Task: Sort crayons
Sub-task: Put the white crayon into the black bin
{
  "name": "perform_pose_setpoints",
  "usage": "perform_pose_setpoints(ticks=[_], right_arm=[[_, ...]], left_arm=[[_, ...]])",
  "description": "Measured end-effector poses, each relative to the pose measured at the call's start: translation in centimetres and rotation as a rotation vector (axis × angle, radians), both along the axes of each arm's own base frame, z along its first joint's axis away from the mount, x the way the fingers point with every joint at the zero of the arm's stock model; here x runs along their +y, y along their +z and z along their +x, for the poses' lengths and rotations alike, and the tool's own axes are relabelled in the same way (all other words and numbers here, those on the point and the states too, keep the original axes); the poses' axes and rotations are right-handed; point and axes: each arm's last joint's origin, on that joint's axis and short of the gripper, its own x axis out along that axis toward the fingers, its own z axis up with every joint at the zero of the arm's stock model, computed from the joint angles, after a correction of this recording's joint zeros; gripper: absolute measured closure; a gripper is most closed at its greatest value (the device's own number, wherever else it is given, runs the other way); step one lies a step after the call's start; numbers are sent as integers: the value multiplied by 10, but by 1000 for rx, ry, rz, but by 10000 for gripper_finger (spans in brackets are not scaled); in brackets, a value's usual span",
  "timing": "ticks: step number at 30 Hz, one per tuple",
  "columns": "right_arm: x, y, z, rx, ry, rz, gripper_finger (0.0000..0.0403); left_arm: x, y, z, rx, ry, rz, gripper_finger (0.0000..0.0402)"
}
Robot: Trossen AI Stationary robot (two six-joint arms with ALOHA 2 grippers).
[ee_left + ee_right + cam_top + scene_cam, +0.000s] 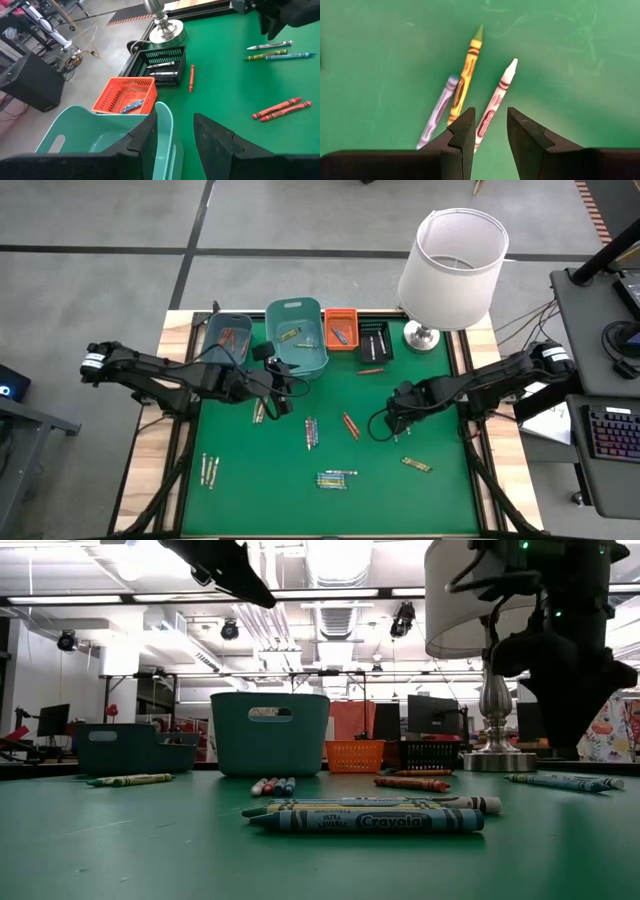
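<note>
High view. The left pincer (283,402) hung beside the large teal bin (297,335); the right pincer (385,423) hung over the green counter (440,500) near its right edge. Crayons (337,478) lay scattered in small groups across the mat, and a few already rested in the teal bins, the orange bin (340,328) and the black bin (375,340). A lamp (452,265) stood at the far right corner.

Low view. Loose crayons (368,820) lay in the foreground, with the bins ranged behind.

Left wrist view. The left pincer (175,131) stood parted and empty at the teal bin's rim (166,125); blue crayons (131,106) showed in the orange bin.

Right wrist view. The right pincer (490,127) stood parted, gripping nothing, directly above a pale crayon (496,107) that lay beside a yellow crayon (466,75) and what looked like a lilac one (438,111).

The step in hand appeared to be a pick-up. The next move would call for a descent astride the pale crayon alone, clear of its neighbours.
</note>
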Motion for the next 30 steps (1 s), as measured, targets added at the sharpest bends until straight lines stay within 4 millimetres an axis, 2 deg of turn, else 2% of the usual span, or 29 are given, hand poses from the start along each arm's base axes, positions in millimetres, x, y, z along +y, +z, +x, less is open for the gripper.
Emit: perform_pose_setpoints(ticks=[13,17,25,30], right_arm=[[0,-38,14,161,20,-51,303],[1,-45,16,196,33,-57,315],[0,-44,16,187,47,-68,387],[-2,-37,13,161,54,-69,389]], left_arm=[[0,0,0,-5,1,-1,292],[0,0,0,-5,1,-1,292],[0,1,1,-14,1,-3,292],[0,2,1,-37,11,-22,292]])
